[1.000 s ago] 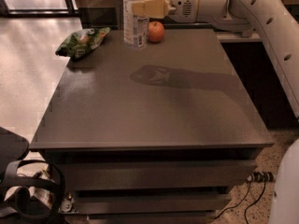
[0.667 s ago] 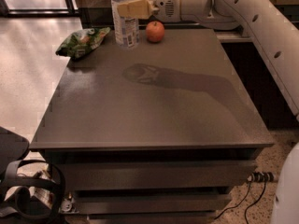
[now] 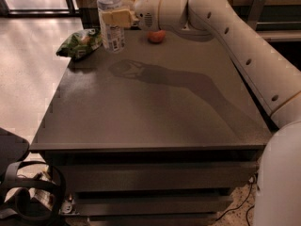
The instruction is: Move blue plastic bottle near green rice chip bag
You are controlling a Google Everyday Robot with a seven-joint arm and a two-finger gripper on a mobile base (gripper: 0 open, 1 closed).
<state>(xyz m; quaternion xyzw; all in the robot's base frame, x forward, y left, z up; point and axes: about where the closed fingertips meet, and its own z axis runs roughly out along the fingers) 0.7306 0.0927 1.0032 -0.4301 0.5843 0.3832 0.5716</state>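
Gripper (image 3: 114, 18): was at the far end of the table, reaching in from the right of the view on the white arm (image 3: 244, 46); its pale fingers were clamped across the bottle's middle.
Blue plastic bottle (image 3: 112, 37): stood upright in that grip, shoulders above the fingers and label below them; whether its base touched the table could not be told.
Green rice chip bag (image 3: 79, 42): lay on the table's far left corner, just beside the bottle.
Apple (image 3: 156, 36): 1 apple sat under the wrist, apart from the bottle on its other side.
Table (image 3: 155, 121): its dark top carried the arm's shadow.
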